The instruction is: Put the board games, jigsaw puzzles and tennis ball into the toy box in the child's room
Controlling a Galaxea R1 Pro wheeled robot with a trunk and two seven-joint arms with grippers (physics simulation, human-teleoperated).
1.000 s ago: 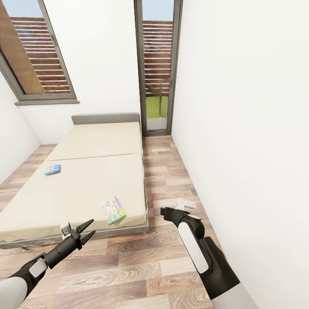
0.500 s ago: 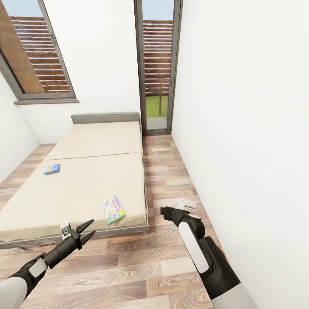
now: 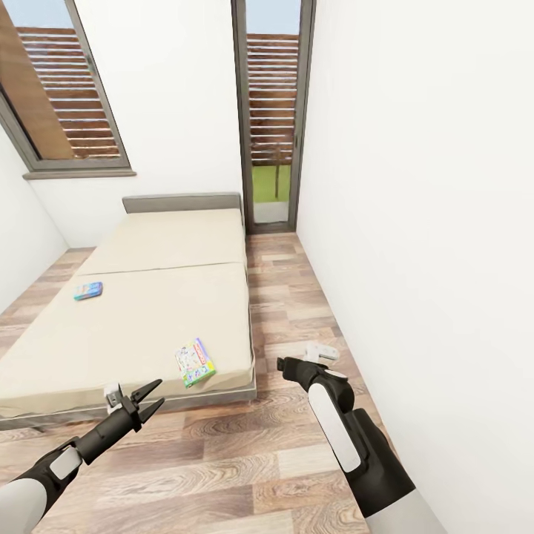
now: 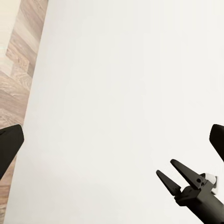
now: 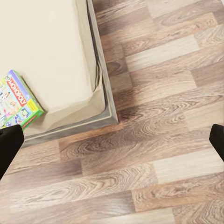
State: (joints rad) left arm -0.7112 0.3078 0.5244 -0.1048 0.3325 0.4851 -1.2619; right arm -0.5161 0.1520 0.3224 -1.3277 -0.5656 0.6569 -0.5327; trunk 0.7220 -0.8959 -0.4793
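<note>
Two board games are being carried by the bed (image 3: 133, 326): the white board game (image 3: 196, 363) is lying near the front right corner of the mattress, and the small teal-blue board game (image 3: 88, 291) near its left edge. The left gripper (image 3: 148, 398) is being held open and empty over the floor (image 3: 222, 460). The right gripper (image 3: 323, 354) is poorly resolved; its wide-set fingertips suggest it is probably open.

Wood-plank floor (image 3: 289, 297), brown and grey grain, running to the far wall. White wall (image 3: 423, 185) close along one side. Tall glazed door (image 3: 271, 111) at the end, slatted fence (image 3: 271, 89) and grass (image 3: 268, 184) beyond. Grey-framed window (image 3: 63, 96) beside it.
</note>
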